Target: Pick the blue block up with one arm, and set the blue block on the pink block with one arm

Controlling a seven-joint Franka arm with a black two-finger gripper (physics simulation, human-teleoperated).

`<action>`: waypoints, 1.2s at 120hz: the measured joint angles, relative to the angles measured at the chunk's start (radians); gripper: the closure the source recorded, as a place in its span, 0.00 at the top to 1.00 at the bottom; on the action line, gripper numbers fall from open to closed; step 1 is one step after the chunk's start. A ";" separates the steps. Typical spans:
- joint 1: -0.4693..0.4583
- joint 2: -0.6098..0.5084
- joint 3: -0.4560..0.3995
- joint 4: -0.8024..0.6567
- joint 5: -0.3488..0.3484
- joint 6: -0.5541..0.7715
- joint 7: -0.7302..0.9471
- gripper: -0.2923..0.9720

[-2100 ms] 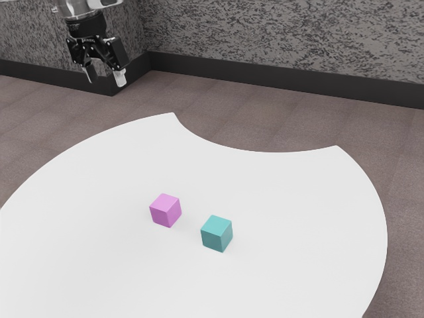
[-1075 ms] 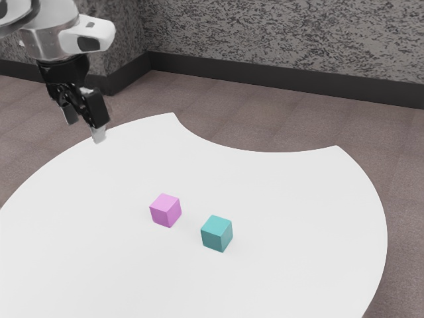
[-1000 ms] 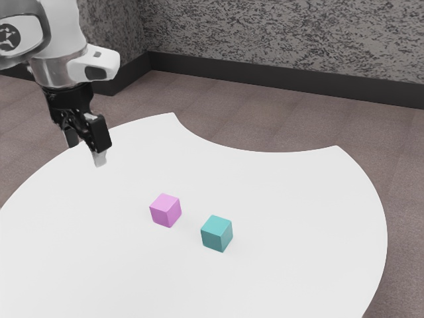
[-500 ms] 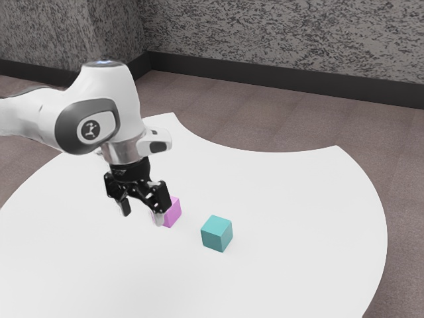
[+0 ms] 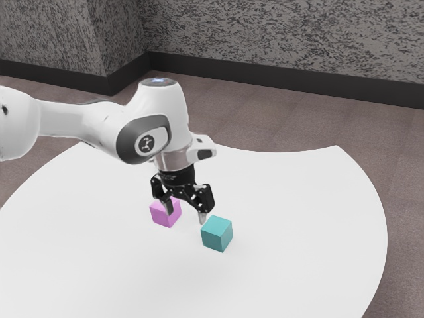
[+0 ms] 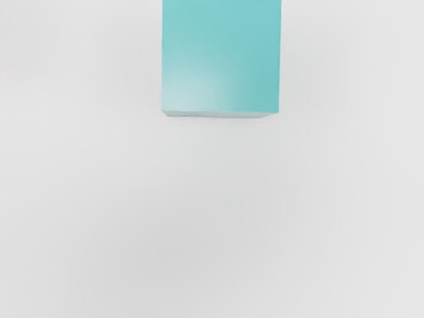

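Observation:
The blue block [image 5: 216, 233], a teal-blue cube, rests on the white table [image 5: 298, 218] near its middle; it also shows in the wrist view [image 6: 220, 56]. Just to its left in the exterior view lies the pink block [image 5: 163, 214], partly hidden behind my fingers. My gripper [image 5: 187, 208] hangs open a little above the table, between the two blocks, with one finger in front of the pink block and the other just above the blue block's upper left corner. Nothing is held between the fingers.
The round white table has a curved notch [image 5: 232, 142] cut in its far edge. Brown floor [image 5: 278, 106] and a speckled grey wall [image 5: 278, 33] lie behind it. My white arm [image 5: 79, 129] reaches in from the exterior view's left.
My arm has swung down from the far upper left and across the table to the right. The gripper went from left of the pink block to between the blocks. Neither block has moved.

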 joint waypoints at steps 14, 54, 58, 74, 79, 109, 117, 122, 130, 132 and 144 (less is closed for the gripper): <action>0.007 0.069 -0.009 0.035 0.001 0.029 -0.014 0.77; -0.003 0.209 -0.013 0.119 0.073 0.105 -0.034 0.77; -0.002 0.225 -0.010 0.131 0.082 0.113 -0.035 0.77; -0.002 0.268 -0.003 0.150 0.098 0.136 -0.037 0.77; -0.002 0.278 -0.002 0.157 0.100 0.140 -0.038 0.77; -0.002 0.326 0.011 0.188 0.123 0.161 -0.038 0.77; -0.002 0.332 0.010 0.192 0.129 0.165 -0.037 0.77; -0.002 0.335 0.009 0.193 0.133 0.166 -0.036 0.77; -0.003 0.337 0.005 0.194 0.137 0.169 -0.033 0.77; -0.003 0.338 0.005 0.194 0.140 0.169 -0.033 0.77; -0.004 0.349 0.003 0.196 0.151 0.172 -0.030 0.77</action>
